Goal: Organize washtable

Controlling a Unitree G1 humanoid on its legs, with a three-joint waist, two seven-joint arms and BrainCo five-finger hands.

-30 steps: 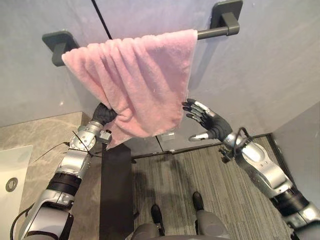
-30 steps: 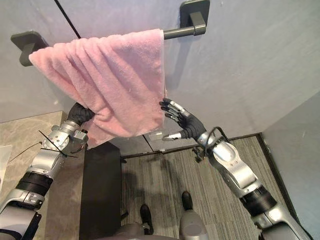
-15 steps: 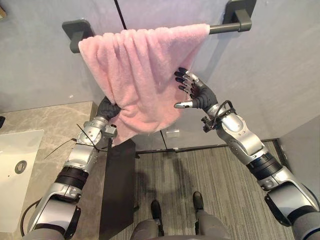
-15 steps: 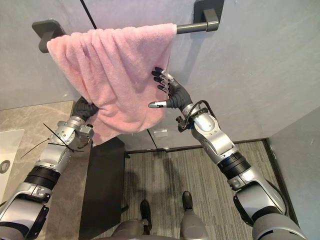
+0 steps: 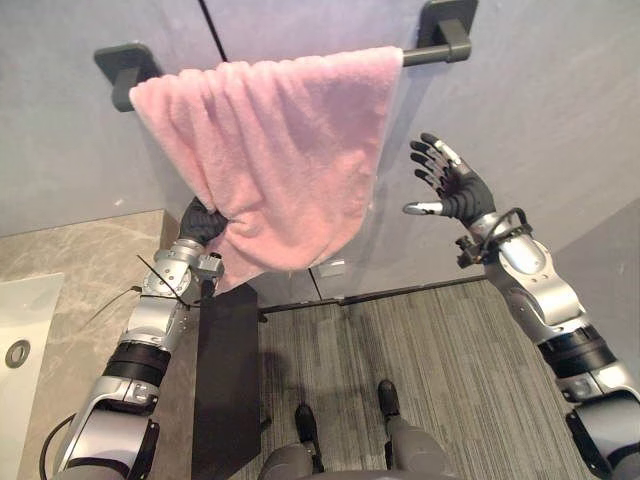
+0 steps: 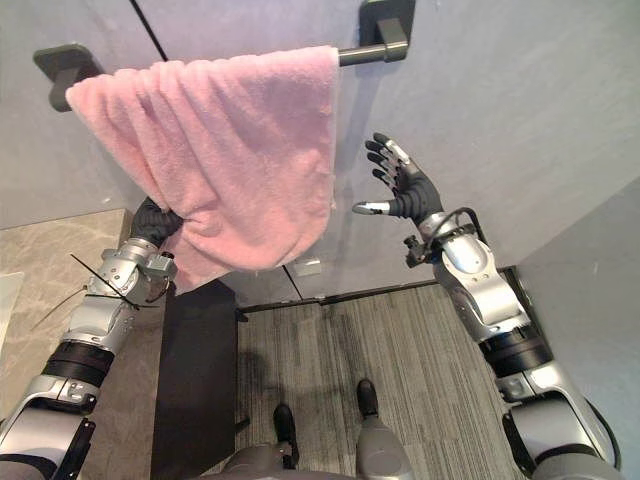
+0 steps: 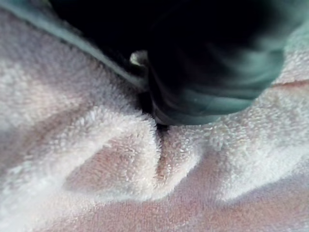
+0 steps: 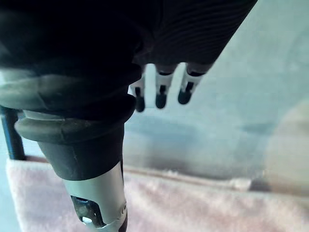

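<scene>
A pink terry towel [image 5: 280, 160] hangs over a dark metal towel bar [image 5: 428, 55] fixed to the grey wall [image 5: 560, 100]. It covers the bar from the left bracket almost to the right one, leaving a short bare stretch at the right end. So the hanging itself looks done. The tidying does not: the cloth lies in slanting folds that all run down toward its lower left corner, and the bottom edge sits crooked rather than level.

The left hand [image 5: 203, 222] is at that lower left corner, pushed into the bunched cloth beside the back edge of the beige stone worktop [image 5: 90, 270]. Its dark cover shows, but the rest is buried in the towel, and it grips the cloth. The way the folds gather toward it suggests a pull there.

The right hand [image 5: 455, 190] is raised near the wall, beside the towel's right edge and apart from it. Its fingers [image 6: 385, 160] are spread wide and hold nothing.

A white sink basin [image 5: 20, 340] is set into the worktop at the left edge.

What is left, by my reading, is to smooth the towel so both sides hang straight, then let go.
</scene>
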